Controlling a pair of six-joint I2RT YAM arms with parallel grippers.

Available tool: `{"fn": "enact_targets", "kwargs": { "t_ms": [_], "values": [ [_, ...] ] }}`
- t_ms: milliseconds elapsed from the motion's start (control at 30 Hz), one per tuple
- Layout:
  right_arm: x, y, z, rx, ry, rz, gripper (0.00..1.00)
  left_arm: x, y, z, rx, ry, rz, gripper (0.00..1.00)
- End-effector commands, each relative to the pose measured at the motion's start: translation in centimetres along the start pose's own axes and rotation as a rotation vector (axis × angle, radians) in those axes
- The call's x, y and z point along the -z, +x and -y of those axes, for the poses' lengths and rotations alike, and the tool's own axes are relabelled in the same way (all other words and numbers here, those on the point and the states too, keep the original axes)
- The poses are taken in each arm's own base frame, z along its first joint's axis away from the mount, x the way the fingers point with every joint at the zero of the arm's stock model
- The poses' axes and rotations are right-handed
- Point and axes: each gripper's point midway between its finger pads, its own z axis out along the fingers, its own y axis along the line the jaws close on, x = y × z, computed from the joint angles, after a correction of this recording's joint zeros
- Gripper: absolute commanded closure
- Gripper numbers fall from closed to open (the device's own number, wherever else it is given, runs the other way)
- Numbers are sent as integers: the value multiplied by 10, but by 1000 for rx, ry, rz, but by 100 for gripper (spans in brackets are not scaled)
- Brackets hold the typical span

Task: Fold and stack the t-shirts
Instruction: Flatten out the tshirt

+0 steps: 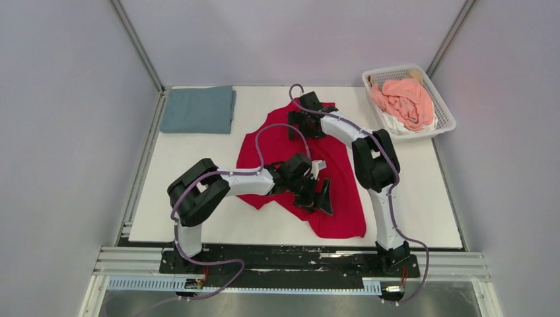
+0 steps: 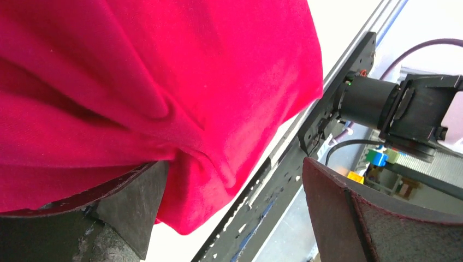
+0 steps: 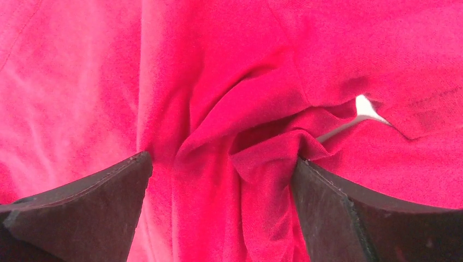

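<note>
The bright red t-shirt [image 1: 340, 168] lies crumpled and partly spread in the middle of the white table [image 1: 218, 218]. My left gripper [image 1: 317, 197] is open over the shirt's near part. In the left wrist view [image 2: 232, 169] the red cloth [image 2: 164, 82] drapes against one finger and the other stands free. My right gripper [image 1: 305, 125] is open at the shirt's far end, its jaws set down either side of a bunched fold [image 3: 223, 164]. A dull grey-blue t-shirt [image 1: 198, 109] lies folded at the back left.
A white lattice basket [image 1: 446, 113] at the back right holds a salmon-pink t-shirt [image 1: 403, 99] on a white one [image 1: 399, 124]. The black rail of the arm bases [image 2: 273, 191] runs along the table's near edge. Grey walls close in both sides.
</note>
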Motion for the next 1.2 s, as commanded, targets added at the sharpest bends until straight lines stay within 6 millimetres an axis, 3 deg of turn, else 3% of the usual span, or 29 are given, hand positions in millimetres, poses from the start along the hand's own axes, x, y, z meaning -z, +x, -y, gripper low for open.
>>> {"fn": "enact_targets", "kwargs": {
  "t_ms": [0,100,200,267,367,467,533,600,667,800,900,1033,1167],
  "values": [
    [3,-21,7,63,17,32,0,11,-27,7,-67,-75,91,0],
    [30,-49,32,6,68,99,0,41,-33,-5,-97,-198,154,0],
    [64,-68,57,-76,97,157,0,90,-45,-10,-119,-274,271,0],
    [94,-74,72,-127,127,203,0,124,-46,-26,-76,-331,342,0],
    [125,-56,94,-198,196,226,0,175,-43,-76,55,-453,462,0],
    [136,-2,106,-277,213,163,0,207,-47,-118,191,-473,548,0],
    [135,29,96,-283,137,113,0,213,-49,-136,229,-464,566,0],
    [134,48,76,-272,1,79,0,210,-56,-146,256,-435,556,0],
    [131,55,63,-278,-83,71,0,205,-67,-154,276,-416,540,0],
    [120,40,59,-263,-105,100,0,186,-73,-178,332,-435,485,0],
    [101,24,51,-258,-134,106,0,172,-60,-201,392,-487,436,0],
    [69,17,51,-279,-119,74,0,165,-36,-218,454,-537,401,0],
    [46,18,59,-291,-80,56,0,167,2,-224,532,-574,382,0]
  ]
}}
